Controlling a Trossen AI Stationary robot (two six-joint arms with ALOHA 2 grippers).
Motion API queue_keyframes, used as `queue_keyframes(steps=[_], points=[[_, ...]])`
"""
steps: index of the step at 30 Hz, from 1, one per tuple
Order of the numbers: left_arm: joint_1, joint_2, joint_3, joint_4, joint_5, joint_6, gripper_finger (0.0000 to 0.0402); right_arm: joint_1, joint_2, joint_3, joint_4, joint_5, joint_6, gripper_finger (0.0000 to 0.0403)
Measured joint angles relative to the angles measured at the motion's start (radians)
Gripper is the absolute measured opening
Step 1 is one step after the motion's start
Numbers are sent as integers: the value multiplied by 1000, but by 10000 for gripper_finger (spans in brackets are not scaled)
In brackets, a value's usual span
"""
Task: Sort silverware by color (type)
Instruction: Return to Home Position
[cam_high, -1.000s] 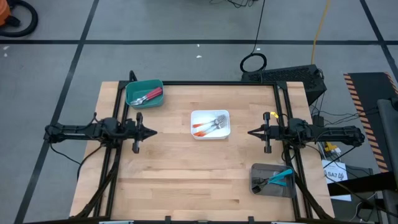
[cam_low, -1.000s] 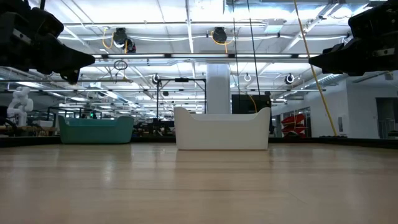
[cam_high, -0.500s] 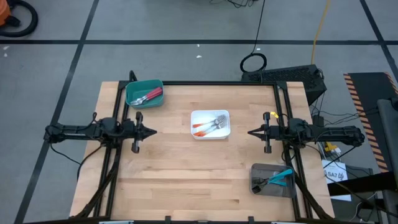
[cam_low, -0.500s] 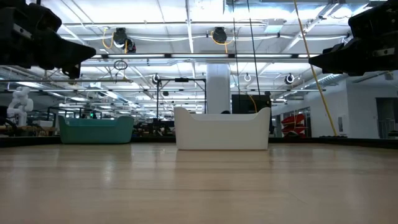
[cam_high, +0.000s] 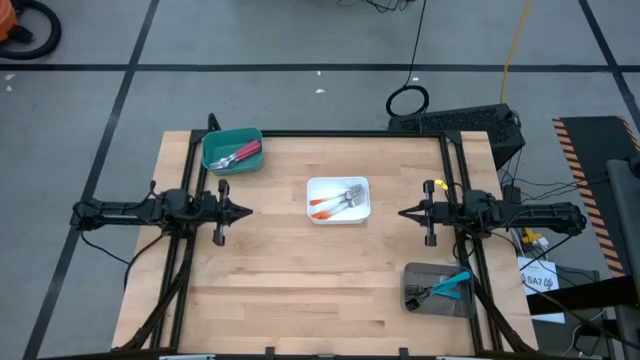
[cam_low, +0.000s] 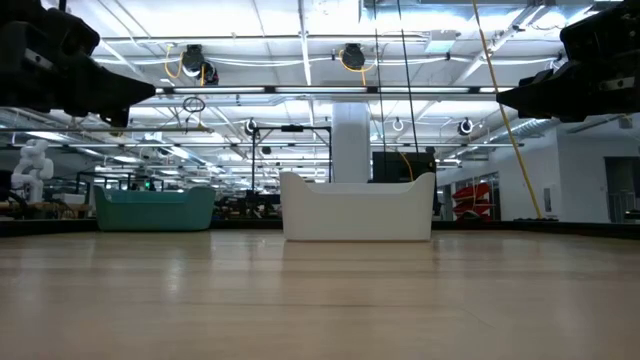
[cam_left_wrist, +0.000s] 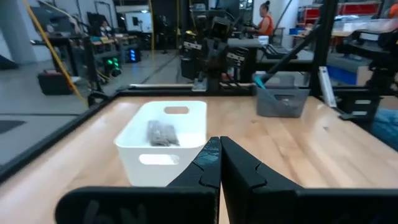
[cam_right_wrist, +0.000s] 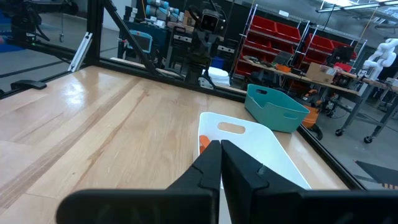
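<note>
Several pink forks (cam_high: 240, 153), overhead only.

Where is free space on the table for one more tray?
The widest bare wood lies beside the grey tray, toward the left arm. A narrower patch lies between the teal tray and the right arm. The middle is tight: the white tray sits between the left gripper and right gripper.

I log the table (cam_high: 300, 290) as pale wood planks, smooth, with a soft sheen. White tray (cam_left_wrist: 130, 165): smooth plastic, faintly glossy. Teal tray (cam_right_wrist: 273, 115): plastic, more matt. Forks (cam_high: 338, 201): bright metal heads, coloured plastic handles. Table frame (cam_high: 350, 133): dark, matt, looks like metal.
</note>
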Motion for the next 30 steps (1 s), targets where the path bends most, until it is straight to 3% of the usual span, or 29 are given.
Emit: queue_keyframes(steps=[10,30], points=[[58,-71,0,-34,7,5,6,0,0,0,0,0,0,6],[58,-70,0,-36,44,-23,6,0,2,0,0,0,0,6]])
